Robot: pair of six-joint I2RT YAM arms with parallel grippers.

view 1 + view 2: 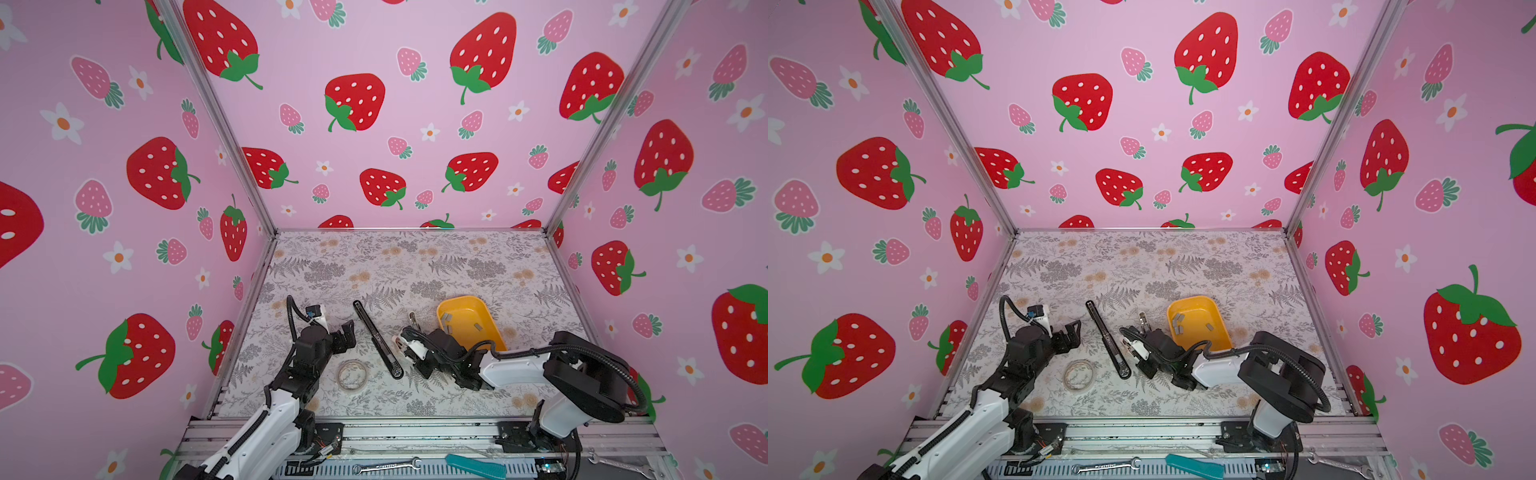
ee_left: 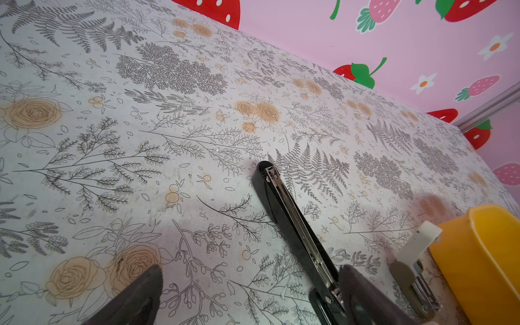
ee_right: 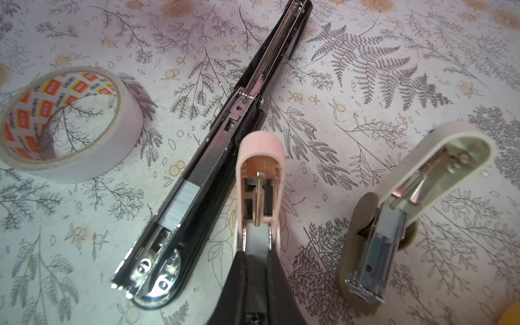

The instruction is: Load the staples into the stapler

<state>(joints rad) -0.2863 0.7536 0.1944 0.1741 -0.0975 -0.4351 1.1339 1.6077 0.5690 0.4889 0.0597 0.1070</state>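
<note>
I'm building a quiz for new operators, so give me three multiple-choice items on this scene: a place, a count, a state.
1. Where do the loose staples lie? A in the yellow tray; B on the tape roll; C on the bare table.
2. How many staplers are in view? A one; B two; C three.
3. How do the left gripper's jaws stand? A shut; B open; C gripping the tape roll.
1 A: grey strips lie in the tray. 2 C: long black stapler, pink stapler, beige stapler. 3 B: its fingers stand wide apart.
</note>
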